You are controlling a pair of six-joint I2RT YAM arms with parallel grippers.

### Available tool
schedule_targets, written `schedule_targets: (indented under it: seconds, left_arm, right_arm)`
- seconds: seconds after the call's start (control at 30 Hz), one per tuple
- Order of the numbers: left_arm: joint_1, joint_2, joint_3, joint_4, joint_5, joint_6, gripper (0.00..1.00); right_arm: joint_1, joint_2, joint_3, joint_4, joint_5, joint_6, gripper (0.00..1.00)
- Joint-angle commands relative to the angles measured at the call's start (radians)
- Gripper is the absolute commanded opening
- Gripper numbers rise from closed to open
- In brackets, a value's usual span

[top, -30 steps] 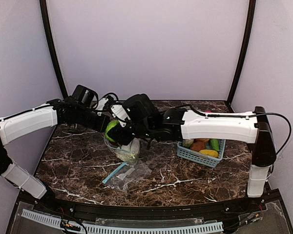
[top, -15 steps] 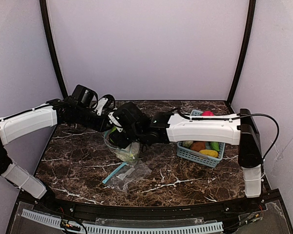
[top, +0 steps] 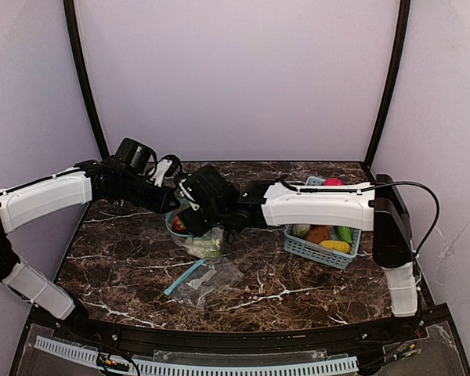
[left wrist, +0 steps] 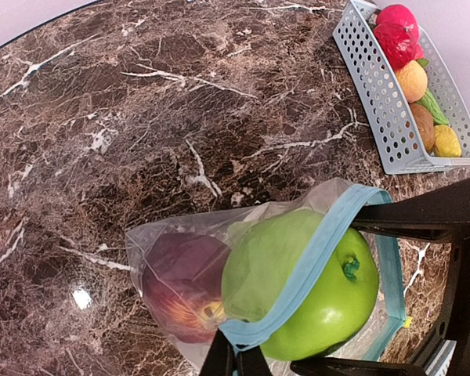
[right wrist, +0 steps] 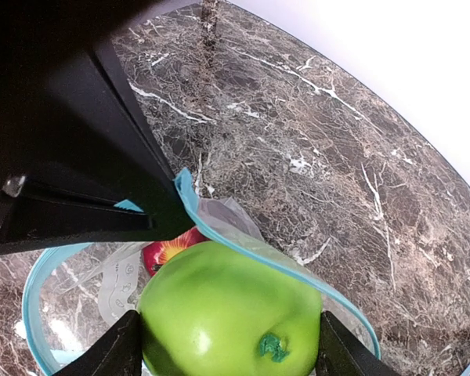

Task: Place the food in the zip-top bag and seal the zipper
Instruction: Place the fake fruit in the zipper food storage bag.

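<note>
Green toy apple (right wrist: 231, 313) clamped between the wide-set fingers of the right gripper (right wrist: 229, 348), sitting in the mouth of a clear zip-top bag (left wrist: 164, 235) over the marble table (left wrist: 141, 117), left of its centre. Left gripper (left wrist: 235, 362) pinched tight on the bag's blue zipper strip (left wrist: 317, 247). Red apple (left wrist: 184, 282) inside the bag. Light-blue slotted basket (left wrist: 376, 102) holding more toy food near the right edge.
</note>
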Motion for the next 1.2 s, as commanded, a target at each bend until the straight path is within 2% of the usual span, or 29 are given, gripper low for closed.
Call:
schedule_targets:
  seconds: [0.0, 0.17, 0.47, 0.57, 0.7, 0.77, 1.17]
  left_arm:
    - [-0.003, -0.047, -0.003, 0.013, 0.023, 0.004, 0.01]
    - [-0.004, -0.055, -0.004, 0.012, 0.002, 0.007, 0.01]
    - [-0.003, -0.040, 0.001, 0.004, 0.006, 0.005, 0.01]
    - [-0.004, -0.036, 0.002, 0.003, 0.009, 0.005, 0.01]
    - [-0.004, -0.032, 0.003, 0.000, -0.003, 0.008, 0.01]
    - [-0.004, -0.033, 0.003, -0.002, -0.006, 0.010, 0.01]
    - [-0.004, -0.042, 0.005, -0.006, -0.021, 0.014, 0.01]
  right_arm:
    - [-0.015, 0.050, 0.001, -0.086, -0.006, 0.023, 0.51]
    - [-0.014, 0.054, -0.007, -0.122, -0.018, 0.041, 0.53]
    - [-0.013, -0.025, -0.050, -0.129, -0.084, 0.056, 0.66]
    - [-0.010, -0.048, -0.043, -0.118, -0.120, 0.044, 0.73]
    - [-0.009, -0.083, -0.042, -0.098, -0.175, 0.031, 0.89]
    - [-0.008, -0.101, -0.045, -0.092, -0.191, 0.026, 0.94]
    - [-0.007, -0.307, -0.161, -0.103, -0.137, 0.093, 0.98]
